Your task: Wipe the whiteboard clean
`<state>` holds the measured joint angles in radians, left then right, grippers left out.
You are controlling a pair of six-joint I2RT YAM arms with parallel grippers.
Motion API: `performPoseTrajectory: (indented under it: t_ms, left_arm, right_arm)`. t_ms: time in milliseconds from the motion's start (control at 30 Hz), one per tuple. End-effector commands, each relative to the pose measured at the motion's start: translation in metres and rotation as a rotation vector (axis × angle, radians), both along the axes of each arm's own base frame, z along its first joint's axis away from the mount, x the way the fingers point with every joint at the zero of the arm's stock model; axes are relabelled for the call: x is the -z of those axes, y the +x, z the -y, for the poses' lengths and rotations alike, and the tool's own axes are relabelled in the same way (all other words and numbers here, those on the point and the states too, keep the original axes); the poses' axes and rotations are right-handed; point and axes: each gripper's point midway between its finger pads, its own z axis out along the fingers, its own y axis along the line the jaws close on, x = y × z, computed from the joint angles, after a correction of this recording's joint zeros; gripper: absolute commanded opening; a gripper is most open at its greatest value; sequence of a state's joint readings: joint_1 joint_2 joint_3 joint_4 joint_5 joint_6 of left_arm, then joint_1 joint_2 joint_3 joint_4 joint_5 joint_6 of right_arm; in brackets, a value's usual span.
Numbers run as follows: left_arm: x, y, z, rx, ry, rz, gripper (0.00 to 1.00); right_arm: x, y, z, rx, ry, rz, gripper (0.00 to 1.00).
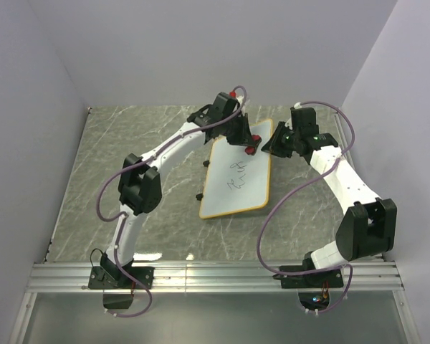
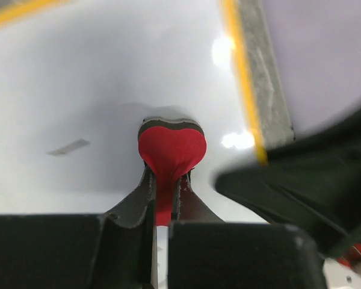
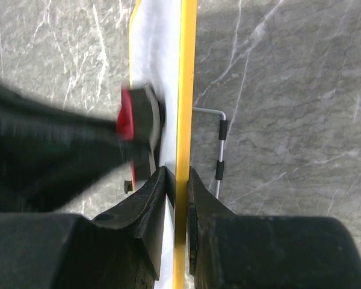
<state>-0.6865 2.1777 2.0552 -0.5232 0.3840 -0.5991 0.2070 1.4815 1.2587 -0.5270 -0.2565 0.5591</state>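
The whiteboard (image 1: 238,178) lies mid-table, white with an orange-tan frame and dark scribbles (image 1: 239,169) near its middle. My left gripper (image 1: 249,145) is shut on the red eraser (image 2: 171,147) and presses it on the board's white face (image 2: 78,90) near the far right corner. The eraser also shows in the top view (image 1: 252,144) and the right wrist view (image 3: 127,116). My right gripper (image 3: 177,180) is shut on the board's frame edge (image 3: 185,90), at the board's far right corner (image 1: 270,143).
A metal wire stand (image 3: 219,153) with black sleeves sits beside the board's right edge. Two black clips (image 1: 201,179) stick out from the board's left edge. The grey marble table (image 1: 115,158) has walls left, right and behind.
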Motion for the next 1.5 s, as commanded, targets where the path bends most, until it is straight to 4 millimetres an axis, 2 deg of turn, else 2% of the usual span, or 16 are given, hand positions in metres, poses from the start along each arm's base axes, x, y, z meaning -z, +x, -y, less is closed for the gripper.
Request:
performPoseTrajectory:
  t_ms: [0,33,133,267,300,400,500,700,767,800,833,933,1033,1133,1233,1467]
  left_arm:
    - [0.086,0.02,-0.037,-0.119,0.205,-0.169,0.0]
    - [0.098,0.036,-0.048,-0.154,0.222,-0.186,0.0]
    - [0.126,0.051,-0.076,-0.216,0.269,-0.228,0.0]
    - [0.158,0.042,-0.091,-0.208,0.363,-0.265,0.0]
    - [0.173,0.03,-0.095,-0.198,0.382,-0.297,0.0]
    - [0.166,0.014,-0.088,-0.169,0.357,-0.281,0.0]
    - [0.144,0.003,-0.079,-0.131,0.345,-0.247,0.0]
    - [0.08,-0.035,-0.064,-0.06,0.264,-0.193,0.0]
    - [0.057,-0.06,-0.058,-0.02,0.219,-0.176,0.0]
    - [0.06,-0.079,-0.054,0.008,0.219,-0.193,0.0]
    - [0.039,-0.09,-0.051,0.02,0.184,-0.165,0.0]
    - [0.016,-0.121,-0.038,0.066,0.125,-0.136,0.0]
    - [-0.003,-0.139,-0.029,0.093,0.073,-0.112,0.0]
    - [-0.005,-0.147,-0.025,0.089,0.036,-0.124,0.0]
    - [0.008,-0.145,-0.03,0.031,0.04,-0.129,0.0]
    - [0.066,-0.114,-0.07,-0.155,0.164,-0.153,0.0]
  right_arm:
    - [0.005,-0.017,-0.04,-0.18,0.017,-0.013,0.0]
    - [0.005,-0.018,-0.039,-0.18,0.014,-0.014,0.0]
    - [0.006,-0.021,-0.038,-0.179,0.007,-0.017,0.0]
    - [0.008,-0.022,-0.037,-0.175,0.005,-0.019,0.0]
    - [0.009,-0.022,-0.037,-0.175,0.005,-0.021,0.0]
    - [0.011,-0.021,-0.039,-0.174,0.012,-0.026,0.0]
    - [0.012,-0.021,-0.042,-0.179,0.02,-0.033,0.0]
    - [0.009,-0.018,-0.044,-0.178,0.019,-0.021,0.0]
    - [0.01,-0.017,-0.043,-0.166,0.015,-0.024,0.0]
    - [0.009,-0.016,-0.042,-0.155,0.013,-0.019,0.0]
    - [0.009,-0.015,-0.042,-0.142,0.017,-0.02,0.0]
    - [0.01,-0.013,-0.039,-0.1,0.013,-0.016,0.0]
    - [0.009,-0.011,-0.035,-0.059,0.008,0.001,0.0]
    - [0.009,-0.011,-0.033,-0.03,0.006,0.012,0.0]
    - [0.01,-0.012,-0.034,-0.019,0.01,0.02,0.0]
    - [0.008,-0.022,-0.036,-0.015,0.012,0.026,0.0]
